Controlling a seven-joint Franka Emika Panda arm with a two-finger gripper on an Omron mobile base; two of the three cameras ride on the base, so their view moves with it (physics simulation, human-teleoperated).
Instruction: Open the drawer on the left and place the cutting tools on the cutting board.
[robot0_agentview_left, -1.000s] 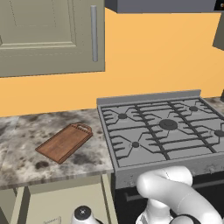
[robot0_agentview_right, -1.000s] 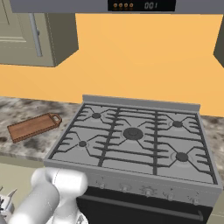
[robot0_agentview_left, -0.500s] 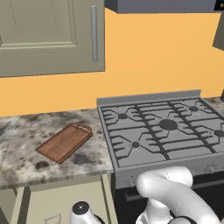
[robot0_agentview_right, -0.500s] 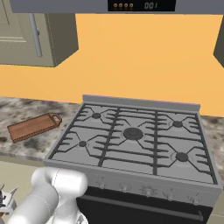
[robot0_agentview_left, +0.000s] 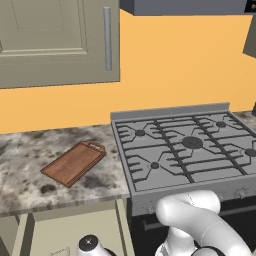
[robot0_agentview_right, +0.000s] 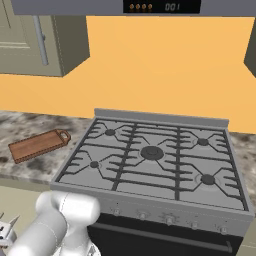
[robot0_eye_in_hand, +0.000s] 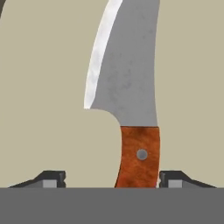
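In our hand view a knife (robot0_eye_in_hand: 131, 100) with a broad silver blade and a reddish-brown riveted handle lies on the beige floor of the drawer (robot0_eye_in_hand: 39, 87), its handle pointing toward the camera. The gripper (robot0_eye_in_hand: 112, 178) stands spread apart, one fingertip well off to one side of the handle, the other just beside it on the other side; we cannot tell whether that one touches it. In the left base view we see the drawer (robot0_agentview_left: 70, 232) pulled out below the counter (robot0_agentview_left: 25, 175), at the near left, with the arm reaching down into it. The board (robot0_agentview_left: 74, 163) lies bare on the marbled counter, farther back, its looped end toward the stove (robot0_agentview_left: 190, 150) on the right. In the right base view the board (robot0_agentview_right: 39, 144) sits left of the stove (robot0_agentview_right: 155, 160).
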